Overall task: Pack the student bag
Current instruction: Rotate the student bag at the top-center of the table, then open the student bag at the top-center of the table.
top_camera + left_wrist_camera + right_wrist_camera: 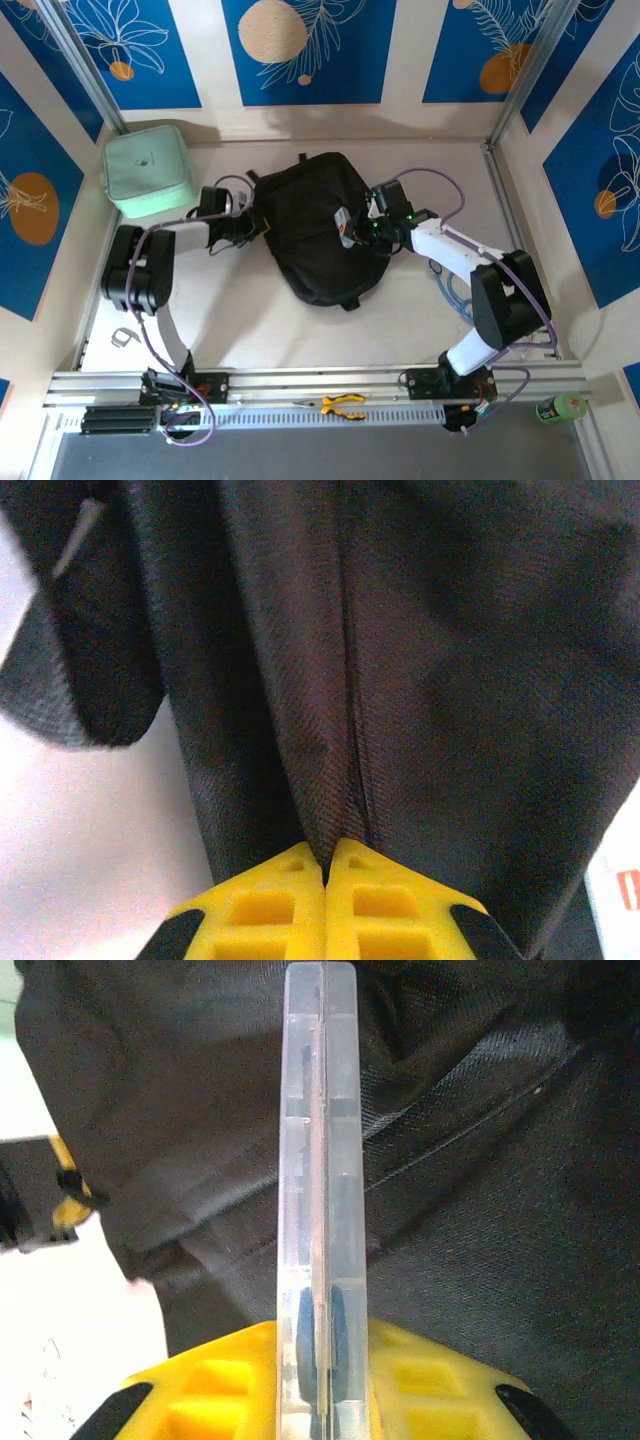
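Note:
The student bag (318, 225), a large black fabric backpack, lies flat in the middle of the table. My left gripper (252, 226) is at the bag's left edge, shut on a fold of its black fabric (325, 780); its yellow fingers (270, 905) press together on the pinch. My right gripper (352, 228) hovers over the bag's right half, shut on a clear flat plastic case (320, 1190) held edge-on above the bag (480, 1220). Something dark blue shows inside the case between the fingers.
A mint-green boxy zip case (148, 170) stands at the back left. Yellow-handled pliers (342, 404) lie on the front rail, and a green can (560, 407) sits at the front right. Blue cables (450, 290) lie right of the bag. Walls close in on three sides.

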